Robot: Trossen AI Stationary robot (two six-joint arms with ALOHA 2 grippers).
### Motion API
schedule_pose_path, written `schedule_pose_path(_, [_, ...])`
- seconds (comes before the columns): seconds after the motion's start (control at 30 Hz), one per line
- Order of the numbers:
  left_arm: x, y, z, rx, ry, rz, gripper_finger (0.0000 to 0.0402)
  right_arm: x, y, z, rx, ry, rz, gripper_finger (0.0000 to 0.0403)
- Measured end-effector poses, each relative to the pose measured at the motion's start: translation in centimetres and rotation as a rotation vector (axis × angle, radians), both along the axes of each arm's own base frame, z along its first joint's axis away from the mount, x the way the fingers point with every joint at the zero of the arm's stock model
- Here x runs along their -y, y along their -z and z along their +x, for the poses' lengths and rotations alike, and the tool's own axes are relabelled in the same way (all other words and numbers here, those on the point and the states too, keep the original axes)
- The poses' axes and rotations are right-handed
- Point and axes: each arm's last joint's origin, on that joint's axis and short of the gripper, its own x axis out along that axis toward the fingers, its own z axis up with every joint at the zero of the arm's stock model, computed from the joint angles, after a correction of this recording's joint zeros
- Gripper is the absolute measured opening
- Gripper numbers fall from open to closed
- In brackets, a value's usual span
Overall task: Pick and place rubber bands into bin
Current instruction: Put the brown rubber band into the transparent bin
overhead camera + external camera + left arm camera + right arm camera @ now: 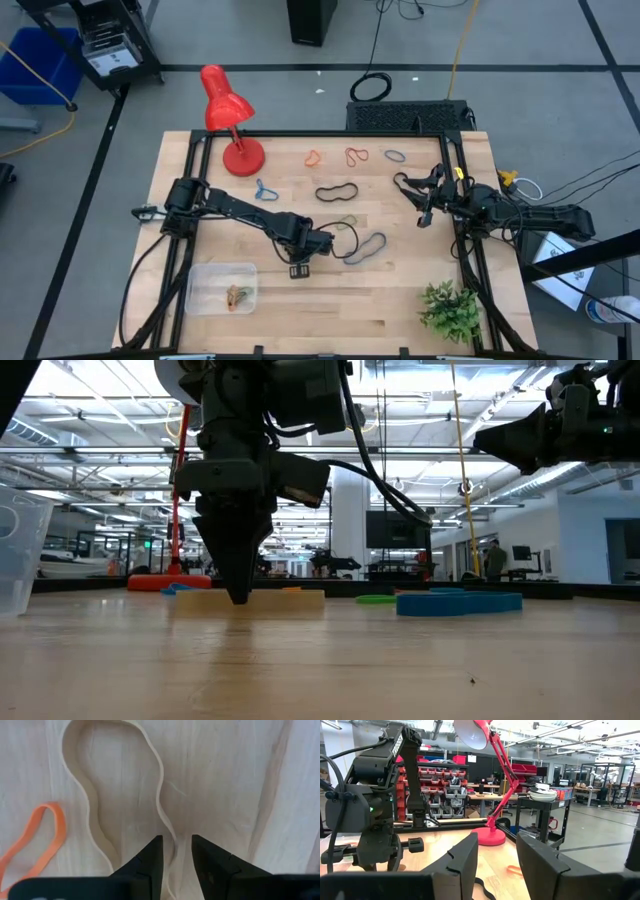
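Wooden surface (330,300) carries a red lamp (228,110), a small green plant (450,310) and the rubber bands scattered over its middle. The left end effector (176,852) is down on the surface, its fingers narrowed around one strand of a tan rubber band (90,815); an orange rubber band (37,845) lies beside. The clear bin (222,288) sits near, holding some bands. The right end effector (497,855) waits released at the right edge.
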Motion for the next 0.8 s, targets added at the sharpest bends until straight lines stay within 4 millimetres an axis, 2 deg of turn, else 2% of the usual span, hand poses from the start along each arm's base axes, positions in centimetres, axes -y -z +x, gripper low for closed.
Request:
schedule_pose_path(0.27, [-0.12,0.82,0.10,-0.020,-0.017,0.051,0.0106,0.00,0.01,0.00,-0.001,0.000,0.000,0.0130])
schedule_pose_path(0.53, [-0.06,0.77,0.07,-0.016,-0.016,0.052,0.0101,0.12,0.13,0.03,-0.013,0.043,0.008,0.0130])
schedule_pose_path(0.63, [-0.04,0.77,0.08,-0.015,-0.015,0.051,0.0078,0.14,0.13,0.02,-0.012,0.048,0.009,0.0130])
schedule_pose_path(0.8, [0.01,0.77,0.13,-0.009,0.008,0.047,0.0014,0.14,0.13,0.02,-0.013,0.047,0.009,0.0130])
